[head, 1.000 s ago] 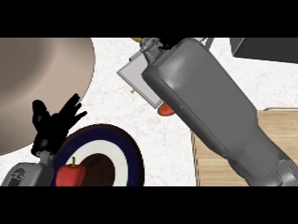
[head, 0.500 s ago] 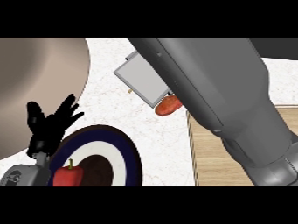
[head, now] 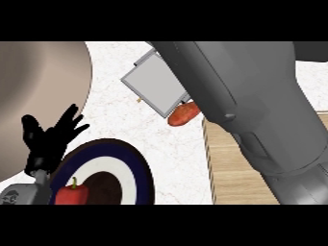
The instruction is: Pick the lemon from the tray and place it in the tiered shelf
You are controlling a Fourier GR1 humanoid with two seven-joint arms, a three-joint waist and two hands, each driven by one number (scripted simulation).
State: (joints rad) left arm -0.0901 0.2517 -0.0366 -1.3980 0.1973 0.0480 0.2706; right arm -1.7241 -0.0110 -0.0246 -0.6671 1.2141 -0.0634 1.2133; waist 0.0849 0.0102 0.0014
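Observation:
No lemon shows anywhere in the head view. My right forearm (head: 266, 110) fills the right half, running from the lower right corner up past the top edge, and its hand is out of sight. Half covered by that arm is a light grey flat panel (head: 154, 84), apparently part of the tiered shelf. The wooden tray (head: 230, 166) lies at the lower right, mostly under the arm. My left hand (head: 49, 139) rests open at the left, fingers up, holding nothing.
An orange-red oblong item (head: 184, 114) lies at the panel's lower corner, against the forearm. A blue-rimmed plate (head: 136, 168) at the bottom left carries a red bell pepper (head: 72, 194). A large brown round vessel (head: 24, 96) takes up the left side.
My right forearm has swung right and closer, covering less of the panel but more of the tray. A small yellow bit seen near the top edge no longer shows. The left hand has stayed put.

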